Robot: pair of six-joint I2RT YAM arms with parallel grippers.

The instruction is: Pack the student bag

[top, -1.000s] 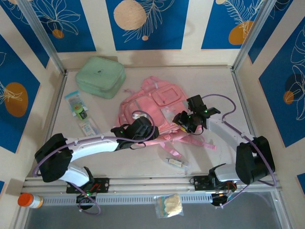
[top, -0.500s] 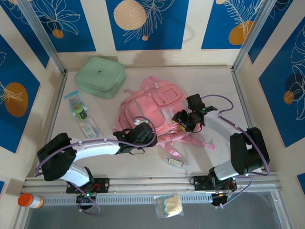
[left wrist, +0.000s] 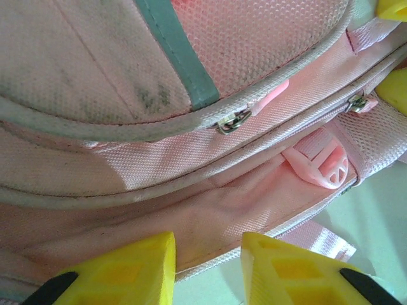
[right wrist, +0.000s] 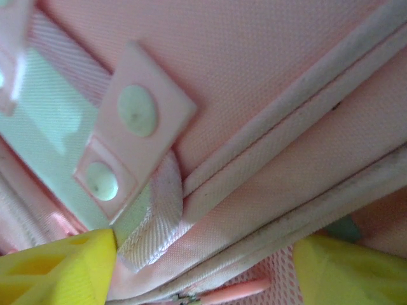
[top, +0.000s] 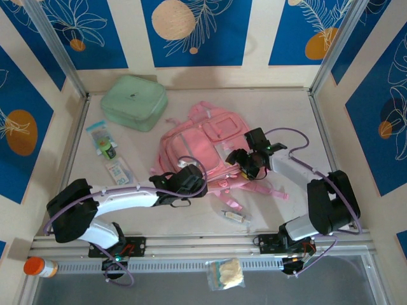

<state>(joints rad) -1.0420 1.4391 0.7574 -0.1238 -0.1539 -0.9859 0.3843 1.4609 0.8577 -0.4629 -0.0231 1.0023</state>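
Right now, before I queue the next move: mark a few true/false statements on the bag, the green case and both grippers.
1. The left gripper and the right gripper are both at the student bag. True.
2. The mint-green case is inside the bag. False: it sits on the table at the far left, apart from the bag.
3. The right gripper's jaws stand wide apart over pink fabric. True.
4. The orange-capped bottle stands on the bag. False: it lies at the near-left corner, well off the bag.
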